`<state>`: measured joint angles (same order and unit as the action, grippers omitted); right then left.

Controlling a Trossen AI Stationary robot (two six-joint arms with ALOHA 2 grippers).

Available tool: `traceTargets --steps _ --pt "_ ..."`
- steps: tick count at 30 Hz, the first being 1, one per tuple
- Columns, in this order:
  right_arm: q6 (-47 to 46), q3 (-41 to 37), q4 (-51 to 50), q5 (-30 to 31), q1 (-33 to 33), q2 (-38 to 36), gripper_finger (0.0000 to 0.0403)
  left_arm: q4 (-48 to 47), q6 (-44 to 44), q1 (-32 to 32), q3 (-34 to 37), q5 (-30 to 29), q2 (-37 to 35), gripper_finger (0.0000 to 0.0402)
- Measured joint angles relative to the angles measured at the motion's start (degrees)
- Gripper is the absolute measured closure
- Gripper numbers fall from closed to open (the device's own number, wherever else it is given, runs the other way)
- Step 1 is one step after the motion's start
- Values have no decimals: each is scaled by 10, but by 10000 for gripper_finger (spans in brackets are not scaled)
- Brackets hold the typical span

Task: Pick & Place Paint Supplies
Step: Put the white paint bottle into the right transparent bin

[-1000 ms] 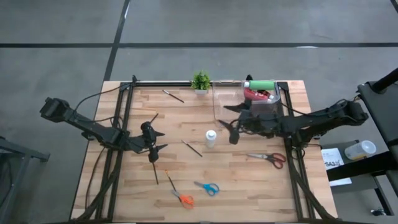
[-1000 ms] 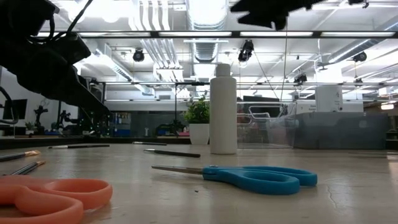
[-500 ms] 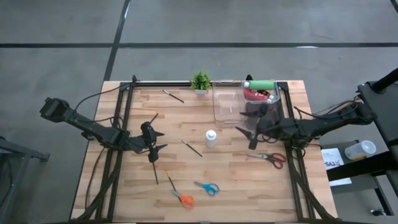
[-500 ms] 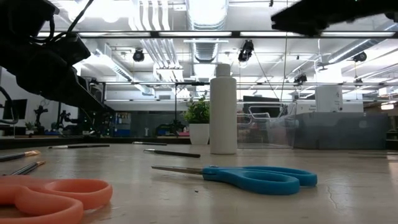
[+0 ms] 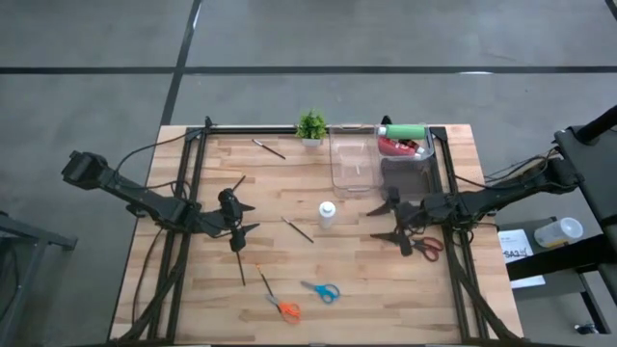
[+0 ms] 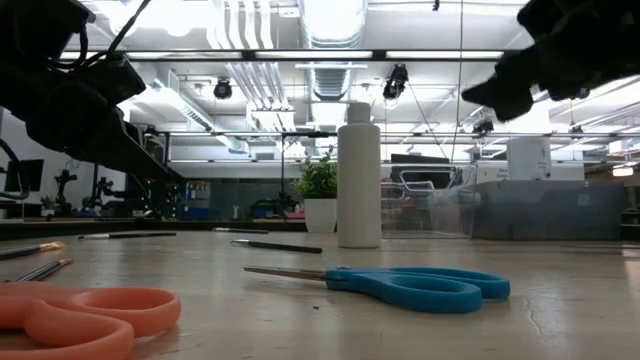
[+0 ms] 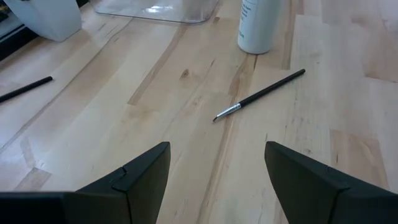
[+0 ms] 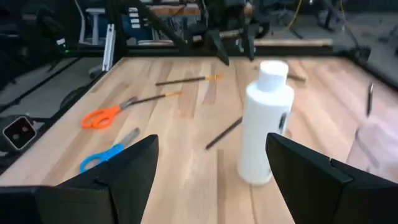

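Since a second ago the right gripper [image 5: 393,222] has drawn back from beside the clear plastic bin [image 5: 353,164] toward the table's near right, and now hangs just beside the red-handled scissors [image 5: 420,245]; the left gripper [image 5: 241,218] has not shifted. Both grippers stand with their dark fingers spread wide and hold nothing, touching nothing on the light wooden slat table [image 5: 289,280].

Between the two grippers the white squeeze bottle [image 5: 327,214] stands upright, alone near the table's middle; the right wrist view shows it [image 8: 267,122] just ahead of the parted fingers [image 8: 127,171]. A thin dark brush with a metal ferrule [image 5: 298,229] lies on the wood near the bottle, ahead of the left fingers [image 7: 146,174]. Another thin brush [image 5: 269,148] lies near the far edge, beside the small green potted plant [image 5: 310,125].

A green bottle [image 5: 403,131] and a pink-red bottle [image 5: 400,146] lie in the darker bin [image 5: 424,166] at the far right. Blue-handled scissors [image 5: 322,290] and orange-handled scissors [image 5: 282,307] lie near the front edge.
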<state>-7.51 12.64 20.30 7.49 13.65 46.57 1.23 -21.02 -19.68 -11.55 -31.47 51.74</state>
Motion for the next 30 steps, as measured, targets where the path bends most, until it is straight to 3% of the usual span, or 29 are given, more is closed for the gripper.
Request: traceTargets --steps 4,9,15,19,24,30 --pt "-61 -20 42 0 0 4 108 0 0 0 0 0 0 135" --pt "-57 -26 48 0 -1 4 108 0 0 0 0 0 0 135" --pt "-116 -16 54 5 0 4 108 0 0 0 0 0 0 135" --pt "-114 -9 54 54 0 12 108 0 0 0 0 0 0 135" --pt "-91 5 50 162 -1 49 108 0 0 0 0 0 0 135" --pt "-42 33 58 148 0 133 108 -2 0 0 0 0 0 135"
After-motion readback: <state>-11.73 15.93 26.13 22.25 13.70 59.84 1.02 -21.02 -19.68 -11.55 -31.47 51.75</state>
